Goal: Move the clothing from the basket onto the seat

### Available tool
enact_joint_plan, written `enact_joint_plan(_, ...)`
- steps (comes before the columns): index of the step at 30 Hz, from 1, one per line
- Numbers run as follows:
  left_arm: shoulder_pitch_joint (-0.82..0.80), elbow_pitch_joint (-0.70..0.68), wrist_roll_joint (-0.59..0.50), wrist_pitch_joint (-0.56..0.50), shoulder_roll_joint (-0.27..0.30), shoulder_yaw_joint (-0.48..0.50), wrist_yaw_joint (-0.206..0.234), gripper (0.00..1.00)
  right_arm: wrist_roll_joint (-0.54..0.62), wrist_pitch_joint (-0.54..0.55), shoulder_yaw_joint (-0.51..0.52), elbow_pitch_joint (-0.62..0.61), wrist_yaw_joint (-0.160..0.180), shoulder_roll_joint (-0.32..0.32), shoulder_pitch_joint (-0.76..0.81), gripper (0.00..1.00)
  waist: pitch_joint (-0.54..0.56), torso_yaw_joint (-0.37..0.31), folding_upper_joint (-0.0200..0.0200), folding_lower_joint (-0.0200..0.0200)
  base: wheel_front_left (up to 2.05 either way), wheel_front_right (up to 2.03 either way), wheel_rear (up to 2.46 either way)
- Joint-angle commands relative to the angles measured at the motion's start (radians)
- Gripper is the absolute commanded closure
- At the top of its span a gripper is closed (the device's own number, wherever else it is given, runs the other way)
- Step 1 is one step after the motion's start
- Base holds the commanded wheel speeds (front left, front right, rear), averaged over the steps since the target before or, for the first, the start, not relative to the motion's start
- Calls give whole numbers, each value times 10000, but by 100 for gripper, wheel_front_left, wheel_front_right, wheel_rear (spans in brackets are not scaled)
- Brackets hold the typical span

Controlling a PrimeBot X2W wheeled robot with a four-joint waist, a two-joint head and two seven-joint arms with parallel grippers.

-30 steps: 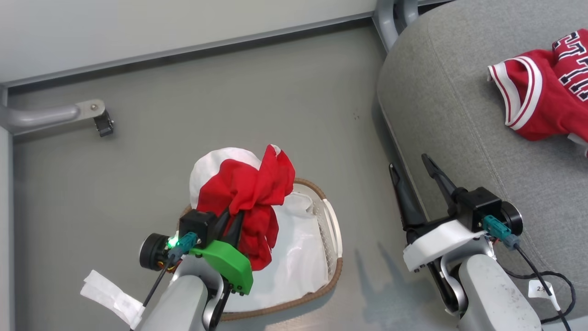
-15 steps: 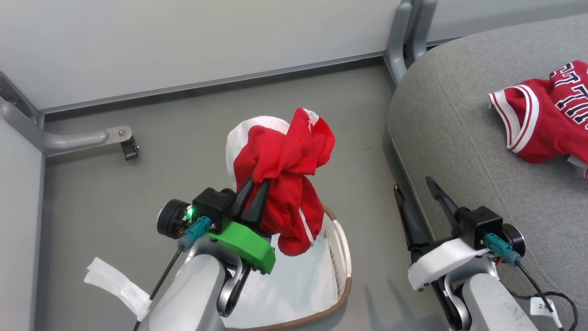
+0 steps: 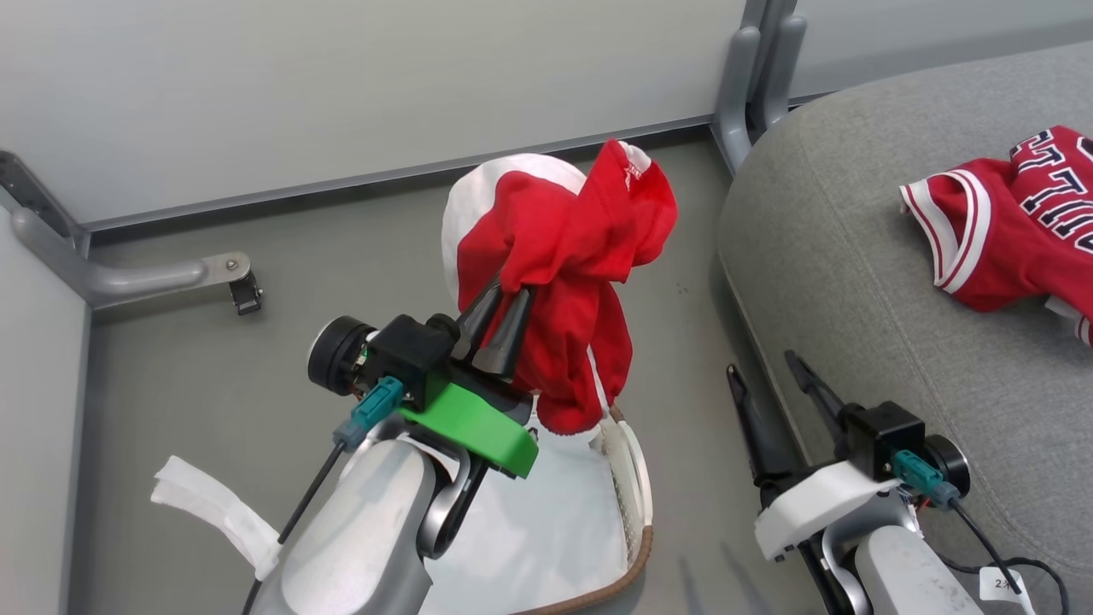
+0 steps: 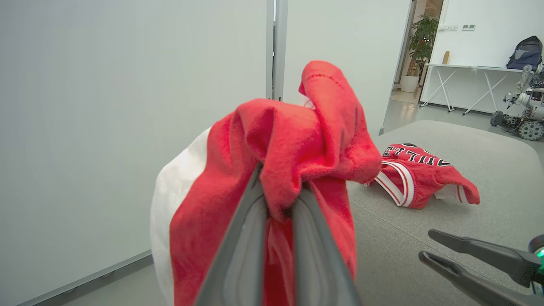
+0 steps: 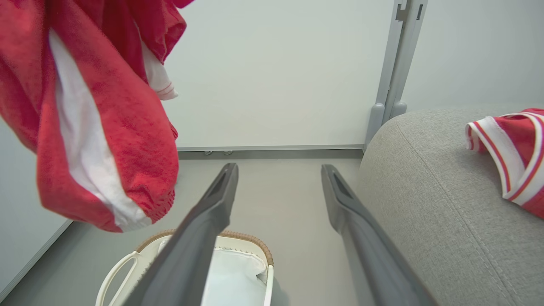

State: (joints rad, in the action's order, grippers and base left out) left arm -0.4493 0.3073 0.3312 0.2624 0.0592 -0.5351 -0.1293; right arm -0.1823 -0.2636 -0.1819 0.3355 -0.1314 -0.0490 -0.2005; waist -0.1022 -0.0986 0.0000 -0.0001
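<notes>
1. Grip: left hand pressed together, pinching a bunched fold of the red-and-white garment, with cloth spilling over the fingertips.
2. Where: garment hangs in the air above the basket's far rim, clear of it, short of the seat.
3. Handling, my guess: light, soft, limp, not fragile — drapes and swings. A pinch through several bunched layers should hold; a single thin edge might slip.
4. Other arm: right hand spread, empty, just beside the seat's left edge.
5. Done part: jersey lies on the seat, well in from that edge.
</notes>
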Motion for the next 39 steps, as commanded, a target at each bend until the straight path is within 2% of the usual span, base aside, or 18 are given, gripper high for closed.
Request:
enact_joint_plan(1, -111, -15, 70, 36, 45, 45, -23, 100, 27, -14, -44, 38, 14, -41, 136, 0, 34, -28, 0, 1, 0, 0, 0)
enact_joint_plan(6, -81, -10, 111, 34, 15, -35, -23, 100, -16, -14, -457, -62, 14, -40, 36, 0, 60, -63, 0, 1, 0, 0, 0)
enact_joint_plan(20, -231, 102, 95, 36, -64, -528, -24, 100, -838, -14, -3007, -279, 14, -44, -1266, 0, -146, 565, 0, 1, 0, 0, 0)
enact_joint_plan(27, -308, 61, 285, 36, -71, -828, -24, 100, -1007, -14, -3547, 95, 14, -41, -1889, 0, -313, 931, 0, 1, 0, 0, 0)
enact_joint_plan(38, -525, -180, 819, 34, -74, -1727, -22, 100, -1028, -16, -3625, 758, 14, -43, -2736, 0, -502, 1668, 0, 1, 0, 0, 0)
enact_joint_plan(39, -534, -175, 848, 36, -73, -1760, -7, 100, -1035, -14, -3634, 806, 14, -41, -2769, 5, -510, 1717, 0, 1, 0, 0, 0)
